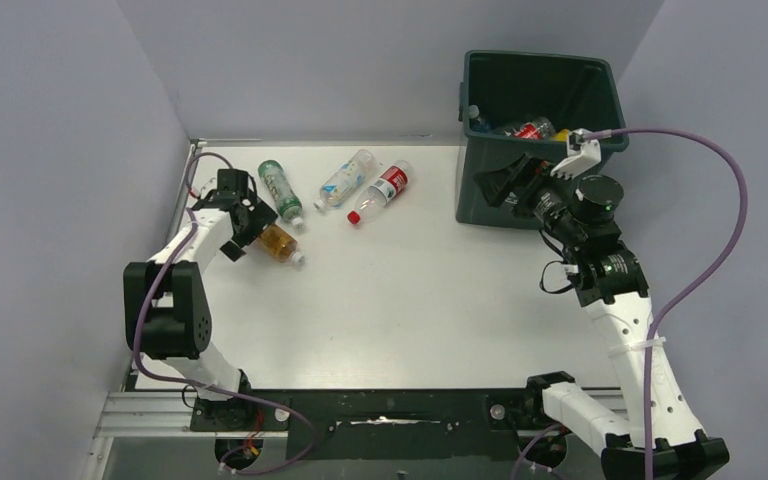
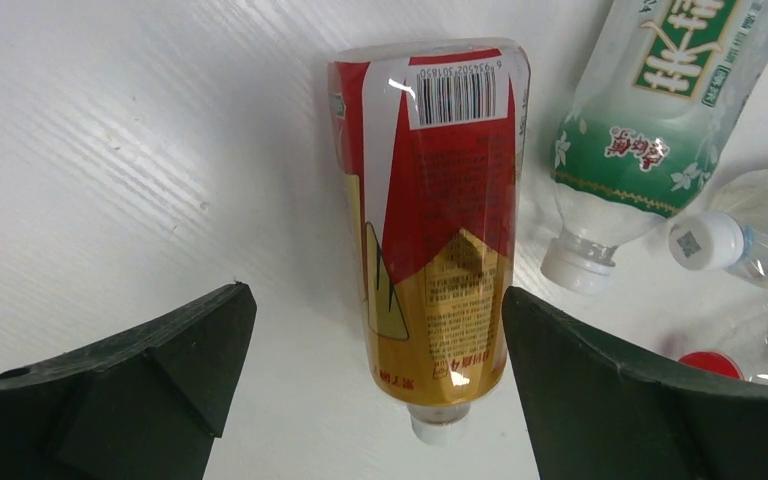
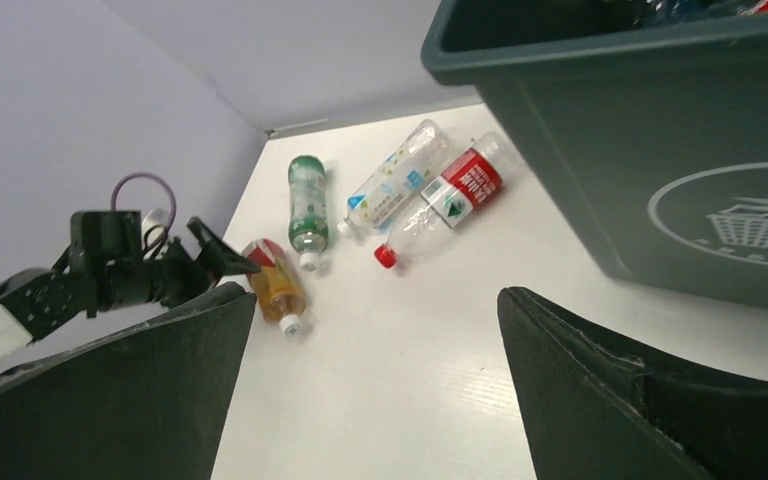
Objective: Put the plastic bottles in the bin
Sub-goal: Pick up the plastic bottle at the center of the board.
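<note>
One amber bottle, lying flat, between spread jaws of left pincer

The bin is dark green, with a white litter symbol outlined on its front. The table is white. The amber bottle has a red, white and gold label, a black barcode and a white cap. The green-label bottle is clear, its label green and white, its cap white. The red-label bottle is clear with a red cap. The blue-label bottle is clear, pale blue and white.
</note>
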`<state>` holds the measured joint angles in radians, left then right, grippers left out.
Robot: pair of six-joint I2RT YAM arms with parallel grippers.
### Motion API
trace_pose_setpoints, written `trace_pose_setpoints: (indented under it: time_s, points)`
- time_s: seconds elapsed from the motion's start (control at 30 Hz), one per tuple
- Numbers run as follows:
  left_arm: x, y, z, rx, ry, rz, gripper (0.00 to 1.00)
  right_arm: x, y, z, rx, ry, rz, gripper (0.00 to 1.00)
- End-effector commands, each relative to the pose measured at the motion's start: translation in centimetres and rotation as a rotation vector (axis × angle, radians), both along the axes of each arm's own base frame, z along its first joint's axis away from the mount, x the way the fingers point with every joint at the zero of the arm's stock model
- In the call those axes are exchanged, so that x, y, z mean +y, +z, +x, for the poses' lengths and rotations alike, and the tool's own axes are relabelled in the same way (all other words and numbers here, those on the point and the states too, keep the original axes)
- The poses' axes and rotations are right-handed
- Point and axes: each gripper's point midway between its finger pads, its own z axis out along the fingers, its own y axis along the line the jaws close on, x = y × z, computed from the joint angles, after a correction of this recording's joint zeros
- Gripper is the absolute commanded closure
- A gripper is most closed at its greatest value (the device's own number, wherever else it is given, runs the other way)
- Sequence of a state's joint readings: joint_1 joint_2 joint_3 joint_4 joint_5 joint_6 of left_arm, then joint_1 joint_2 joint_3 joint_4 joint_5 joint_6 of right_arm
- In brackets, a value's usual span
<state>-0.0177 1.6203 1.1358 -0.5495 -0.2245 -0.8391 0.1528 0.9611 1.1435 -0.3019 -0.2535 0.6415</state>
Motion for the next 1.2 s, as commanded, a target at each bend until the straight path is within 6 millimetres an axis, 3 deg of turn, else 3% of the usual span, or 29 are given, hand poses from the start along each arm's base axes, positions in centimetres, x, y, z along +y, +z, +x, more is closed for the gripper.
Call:
trace_pose_setpoints:
  time_s: [0.0, 0.37, 0.67, 0.77, 1.03, 1.17]
  points:
    - [0.4, 0.5, 3.3, -0.055, 0.033, 0.002, 0.03, 1.4, 0.2, -0.9, -0.025, 0.018, -0.013, 0.02]
    - [1.0, -1.1, 5.1, -0.043, 0.038, 0.04, 0.03, 6.1, -3.5, -1.8, 0.048, 0.115, -0.042, 0.02]
    - [1.3, -3.5, 4.8, 0.016, 0.029, 0.057, 0.06, 8.7, -5.7, -2.1, 0.092, 0.172, -0.075, 0.02]
    - [1.2, -3.8, 4.6, 0.015, 0.026, 0.051, 0.11, 9.5, -6.3, -2.2, 0.105, 0.188, -0.086, 0.02]
    - [0.2, -2.8, 4.1, -0.016, -0.014, 0.008, 0.39, 11.0, -7.4, -2.3, 0.127, 0.218, -0.1, 0.02]
    - [-0.3, -1.7, 3.1, -0.038, -0.042, -0.01, 0.43, 12.0, -8.4, -2.6, 0.144, 0.238, -0.101, 0.02]
